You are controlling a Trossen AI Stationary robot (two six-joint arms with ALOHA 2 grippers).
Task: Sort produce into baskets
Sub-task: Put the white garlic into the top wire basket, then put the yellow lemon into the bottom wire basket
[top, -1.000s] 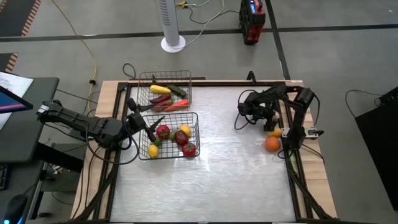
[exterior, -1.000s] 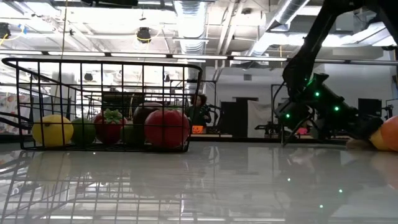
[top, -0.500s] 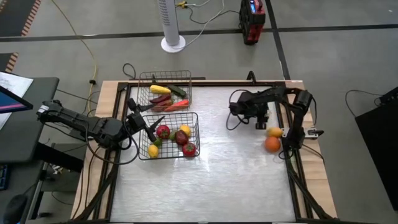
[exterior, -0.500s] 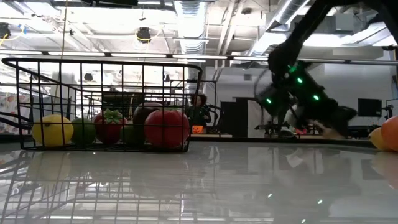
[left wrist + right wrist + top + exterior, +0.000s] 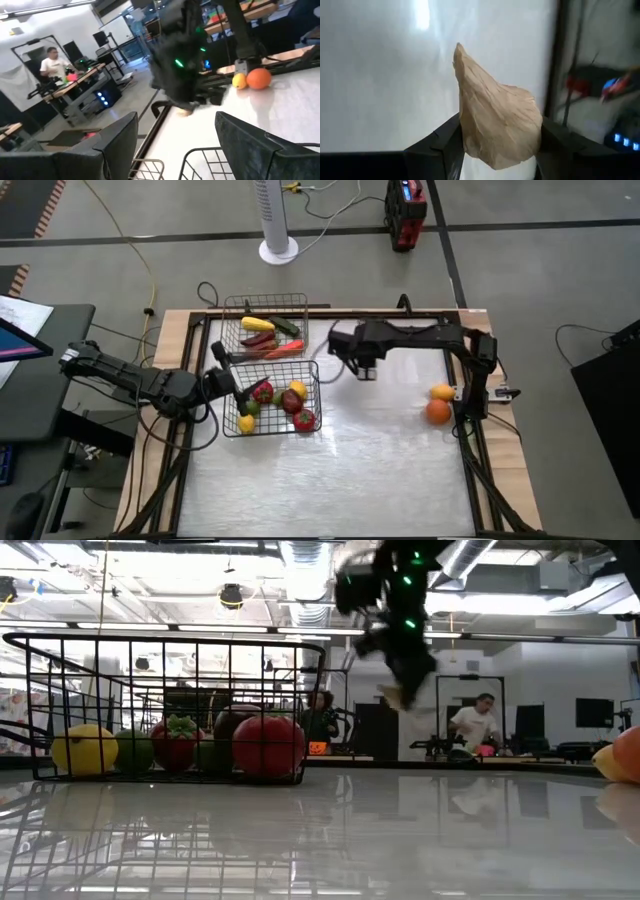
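My right gripper (image 5: 350,366) is shut on a tan, pointed piece of produce (image 5: 495,125) shaped like a garlic bulb. It is high above the table, just right of the two wire baskets. The far basket (image 5: 300,305) holds long produce: yellow, red, green and orange. The near basket (image 5: 318,395) holds round red, yellow and green produce. My left gripper (image 5: 235,380) is open at the near basket's left wall; I cannot tell whether it touches the wire. An orange (image 5: 437,412) and a small yellow fruit (image 5: 441,392) lie on the table at the right. My right gripper pinches the tan piece by the two sides of its wide end (image 5: 525,135) between its two fingers (image 5: 445,142). Its pointed end (image 5: 459,50) sticks out past the fingertips. The piece is lifted clear of the table and shows below the gripper in the low view (image 5: 392,695).
The orange and the yellow fruit lie close to the right arm's base (image 5: 470,395). The near basket's wire wall (image 5: 300,710) stands upright at the left of the low view. People and benches show in the room behind.
My right gripper has risen from the table near the orange and swung toward the table's left edge, toward the baskets. It carries the tan piece, now lifted clear of the table.
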